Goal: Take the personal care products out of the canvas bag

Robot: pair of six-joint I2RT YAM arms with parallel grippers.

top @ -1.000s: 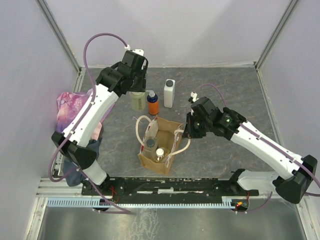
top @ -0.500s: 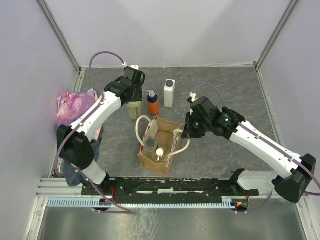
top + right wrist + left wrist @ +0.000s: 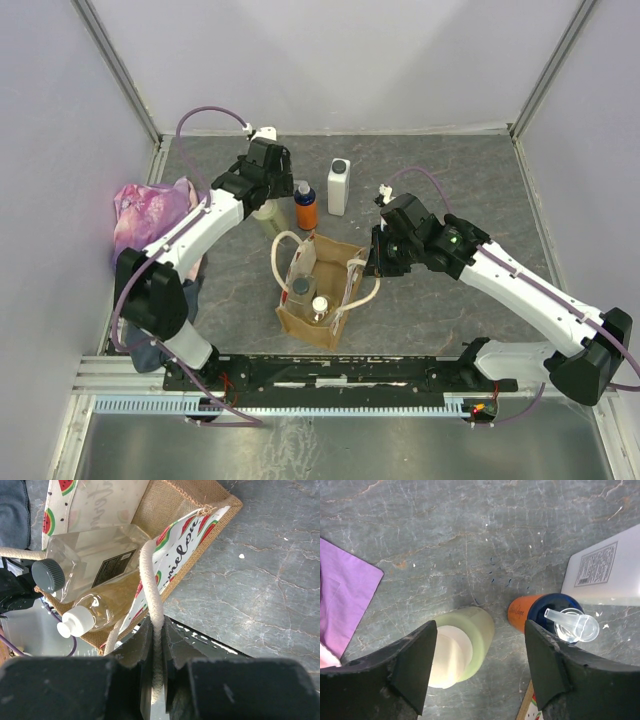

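A pale green bottle with a cream cap (image 3: pixel 470 637) stands on the table between the open fingers of my left gripper (image 3: pixel 480 667). In the top view my left gripper (image 3: pixel 266 196) sits over the green bottle (image 3: pixel 263 209). An orange and dark blue pump bottle (image 3: pixel 540 616) (image 3: pixel 305 211) and a white rectangular bottle (image 3: pixel 607 575) (image 3: pixel 339 188) stand to its right. My right gripper (image 3: pixel 156 647) (image 3: pixel 372 262) is shut on a cream handle (image 3: pixel 152 590) of the canvas bag (image 3: pixel 335 300). Inside the bag lie a clear bottle with a dark cap (image 3: pixel 92 562) and an amber bottle with a cream cap (image 3: pixel 107 605).
A pink-purple garment (image 3: pixel 145 210) (image 3: pixel 342 600) lies at the table's left edge, with a grey-blue cloth (image 3: pixel 193 268) under the left arm. The bag's corner (image 3: pixel 530 711) lies just in front of the orange bottle. The enclosure walls ring the table.
My left arm has lowered over the pale green bottle, next to the orange bottle. My right arm has stayed on the bag handle.
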